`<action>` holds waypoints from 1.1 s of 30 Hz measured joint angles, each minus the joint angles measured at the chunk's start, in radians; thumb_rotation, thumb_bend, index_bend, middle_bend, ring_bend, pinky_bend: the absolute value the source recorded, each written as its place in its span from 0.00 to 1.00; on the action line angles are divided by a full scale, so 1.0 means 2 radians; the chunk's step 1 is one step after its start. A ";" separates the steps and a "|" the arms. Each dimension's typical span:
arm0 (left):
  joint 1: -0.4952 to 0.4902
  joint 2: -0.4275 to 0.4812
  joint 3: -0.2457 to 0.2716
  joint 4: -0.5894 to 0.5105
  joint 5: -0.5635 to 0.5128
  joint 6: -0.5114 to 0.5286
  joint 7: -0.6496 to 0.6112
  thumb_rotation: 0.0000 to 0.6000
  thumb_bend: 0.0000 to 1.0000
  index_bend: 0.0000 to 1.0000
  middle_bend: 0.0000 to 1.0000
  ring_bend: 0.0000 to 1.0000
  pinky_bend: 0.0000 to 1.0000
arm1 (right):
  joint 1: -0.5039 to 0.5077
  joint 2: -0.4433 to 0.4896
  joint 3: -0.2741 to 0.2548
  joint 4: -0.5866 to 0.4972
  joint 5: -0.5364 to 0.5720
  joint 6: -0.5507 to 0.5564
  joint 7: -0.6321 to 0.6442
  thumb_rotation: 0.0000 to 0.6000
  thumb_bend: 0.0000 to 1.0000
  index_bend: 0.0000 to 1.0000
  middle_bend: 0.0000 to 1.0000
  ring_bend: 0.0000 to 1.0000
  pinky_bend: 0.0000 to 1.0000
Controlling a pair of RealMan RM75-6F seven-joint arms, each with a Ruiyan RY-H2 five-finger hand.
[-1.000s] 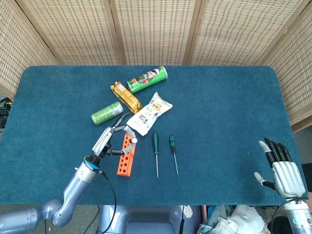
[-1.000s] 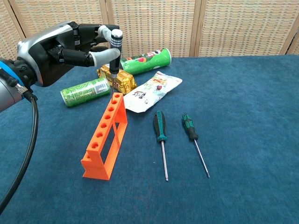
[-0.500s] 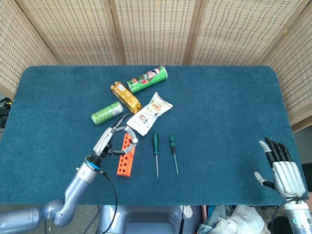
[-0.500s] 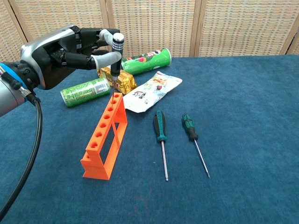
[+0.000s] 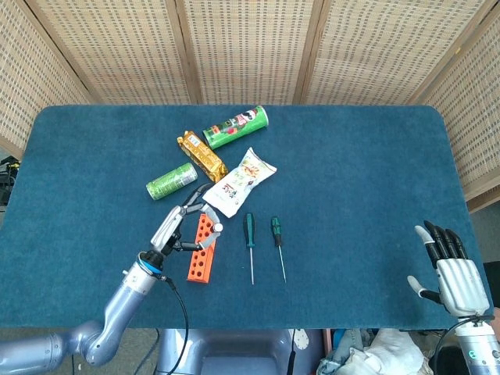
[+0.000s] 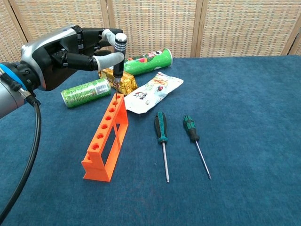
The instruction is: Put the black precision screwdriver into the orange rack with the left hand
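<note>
Left hand [image 6: 61, 54] sits at the upper left of the chest view, thumb and fingers pinching the black precision screwdriver [image 6: 118, 61] near its silver cap, holding it upright with the tip right at the far end hole of the orange rack [image 6: 106, 136] — whether the tip is inside the hole cannot be told. The rack stands left of centre on the blue table [image 6: 244, 117], its row of holes running away from the camera.

Nearest the lower edge of the chest view, to the right of the rack, two green-handled screwdrivers lie apart from it: the larger screwdriver [image 6: 162, 141] and, further right, the smaller screwdriver [image 6: 195, 143], both with blades pointing toward the camera. Just beyond the rack's far end lies a white snack pouch [image 6: 154, 93], close beside the held tool. Behind the hand, a green can [image 6: 85, 92] lies on its side, a gold packet [image 6: 120, 80] sits right behind the screwdriver's shaft, and a green chips tube [image 6: 146, 61] lies farthest back.

Right hand [image 5: 449, 269] rests at the lower right corner of the head view — fingers spread, holding nothing, well apart from everything else.
</note>
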 measured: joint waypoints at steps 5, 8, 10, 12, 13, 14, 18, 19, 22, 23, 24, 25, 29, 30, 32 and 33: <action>0.002 0.002 0.001 -0.004 0.000 0.002 -0.002 1.00 0.40 0.64 0.08 0.00 0.00 | 0.000 0.000 0.000 0.000 0.001 -0.001 0.000 1.00 0.23 0.00 0.00 0.00 0.00; 0.003 0.005 0.003 -0.006 0.001 0.003 0.000 1.00 0.40 0.64 0.08 0.00 0.00 | 0.000 0.000 0.000 -0.001 0.001 -0.001 -0.001 1.00 0.23 0.00 0.00 0.00 0.00; 0.005 0.006 0.004 -0.006 0.000 0.004 0.000 1.00 0.40 0.64 0.08 0.00 0.00 | 0.000 0.000 0.000 -0.001 0.001 -0.001 -0.001 1.00 0.23 0.00 0.00 0.00 0.00; 0.005 0.007 0.006 -0.006 -0.001 0.003 -0.003 1.00 0.40 0.64 0.08 0.00 0.00 | 0.000 0.000 0.000 -0.001 0.001 -0.001 -0.001 1.00 0.23 0.00 0.00 0.00 0.00; 0.006 0.007 0.006 -0.006 -0.001 0.003 -0.003 1.00 0.40 0.64 0.08 0.00 0.00 | 0.000 0.000 0.000 -0.002 0.001 -0.001 -0.001 1.00 0.23 0.00 0.00 0.00 0.00; 0.006 0.007 0.007 -0.005 -0.001 0.003 -0.004 1.00 0.40 0.64 0.08 0.00 0.00 | 0.000 0.001 -0.001 -0.002 0.000 0.000 -0.002 1.00 0.23 0.00 0.00 0.00 0.00; 0.006 0.006 0.007 0.000 -0.003 0.002 -0.007 1.00 0.40 0.64 0.08 0.00 0.00 | 0.000 0.000 -0.001 -0.002 0.000 0.000 -0.002 1.00 0.23 0.00 0.00 0.00 0.00; 0.006 0.005 0.008 0.002 -0.003 0.002 -0.008 1.00 0.40 0.64 0.08 0.00 0.00 | 0.000 0.000 -0.001 -0.002 0.000 0.000 -0.002 1.00 0.23 0.00 0.00 0.00 0.00; 0.005 0.004 0.009 0.007 -0.003 -0.001 -0.009 1.00 0.40 0.64 0.08 0.00 0.00 | 0.000 0.000 -0.001 -0.002 0.000 -0.001 -0.002 1.00 0.23 0.00 0.00 0.00 0.00; 0.005 0.003 0.010 0.009 -0.003 -0.001 -0.009 1.00 0.40 0.64 0.08 0.00 0.00 | 0.000 0.000 -0.001 -0.002 0.001 -0.001 -0.002 1.00 0.23 0.00 0.00 0.00 0.00; 0.005 0.002 0.010 0.011 -0.003 -0.002 -0.010 1.00 0.40 0.64 0.08 0.00 0.00 | 0.000 0.000 -0.001 -0.002 0.001 -0.001 -0.002 1.00 0.23 0.00 0.00 0.00 0.00; 0.005 0.001 0.011 0.013 -0.003 -0.003 -0.010 1.00 0.40 0.64 0.08 0.00 0.00 | 0.000 0.000 0.000 -0.002 0.000 -0.001 -0.001 1.00 0.23 0.00 0.00 0.00 0.00; 0.004 -0.003 0.013 0.021 -0.004 -0.007 -0.014 1.00 0.40 0.64 0.08 0.00 0.00 | 0.000 0.001 0.000 -0.001 0.000 0.000 0.000 1.00 0.23 0.00 0.00 0.00 0.00; 0.004 -0.004 0.013 0.023 -0.004 -0.007 -0.015 1.00 0.40 0.64 0.08 0.00 0.00 | 0.000 0.001 0.000 -0.001 0.001 0.000 0.000 1.00 0.23 0.00 0.00 0.00 0.00; 0.004 -0.006 0.014 0.027 -0.005 -0.008 -0.018 1.00 0.40 0.64 0.08 0.00 0.00 | 0.000 0.001 0.000 -0.001 0.001 0.000 0.001 1.00 0.23 0.00 0.00 0.00 0.00; 0.004 -0.007 0.015 0.030 -0.004 -0.009 -0.021 1.00 0.40 0.64 0.08 0.00 0.00 | 0.000 0.001 0.000 -0.001 0.000 0.000 0.001 1.00 0.23 0.00 0.00 0.00 0.00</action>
